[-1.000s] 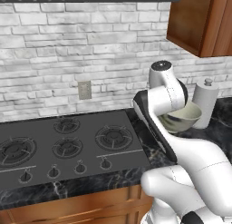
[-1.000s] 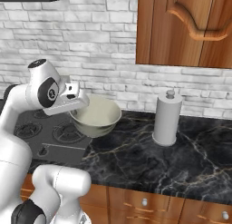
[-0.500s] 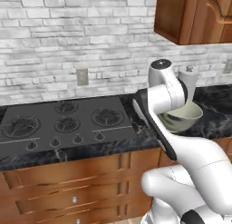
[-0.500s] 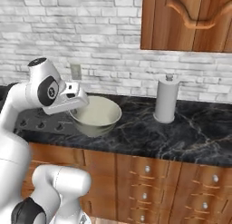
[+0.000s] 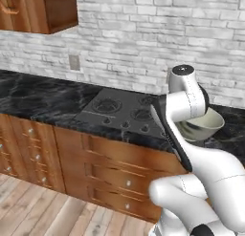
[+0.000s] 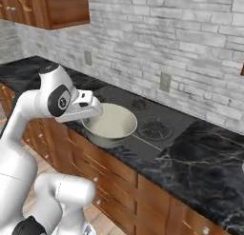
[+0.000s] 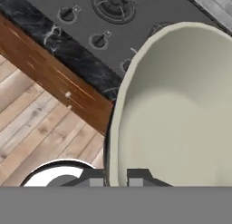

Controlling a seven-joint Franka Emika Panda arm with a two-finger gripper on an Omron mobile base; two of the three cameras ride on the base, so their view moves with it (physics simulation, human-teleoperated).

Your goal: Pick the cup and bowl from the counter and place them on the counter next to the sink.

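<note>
Cream and round, the bowl [image 6: 110, 125] hangs up in the air over the front edge of the black bench [image 6: 200, 158] by the stove [image 5: 122, 113], with our end effector [image 7: 117, 177] pinching its rim tight.

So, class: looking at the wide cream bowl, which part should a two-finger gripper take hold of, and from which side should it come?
Grip the thin rim, coming from above its near edge with one finger inside and one outside. The bowl is too wide to span, but its wall is thin and it sits upright. The gripper is pinching the rim this way now, above the stove.
</note>
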